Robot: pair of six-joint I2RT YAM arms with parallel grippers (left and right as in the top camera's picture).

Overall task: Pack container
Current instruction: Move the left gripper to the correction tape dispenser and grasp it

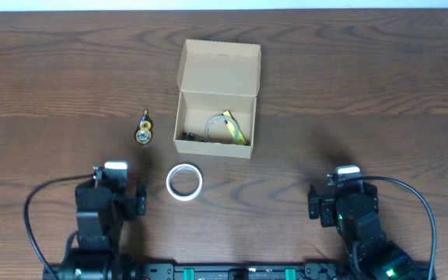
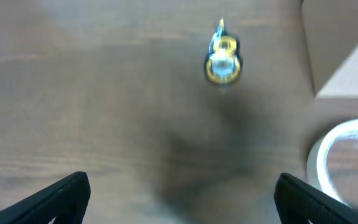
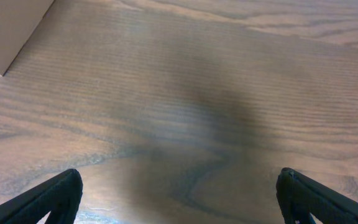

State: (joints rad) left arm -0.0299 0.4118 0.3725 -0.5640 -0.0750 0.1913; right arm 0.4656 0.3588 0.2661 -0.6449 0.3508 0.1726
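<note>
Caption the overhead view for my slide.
Open cardboard box holding a few items; white tape roll and small yellow dispenser lie outside; left gripper and right gripper nearby, holding nothing.

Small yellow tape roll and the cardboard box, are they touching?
Apart. The overhead view shows bare table between the small yellow tape roll and the cardboard box.

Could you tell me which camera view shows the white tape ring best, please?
The overhead view: the white tape ring lies whole, just near the open box. The left wrist view catches only a blurred part of it at the right frame edge. The right wrist view does not show it.
</note>
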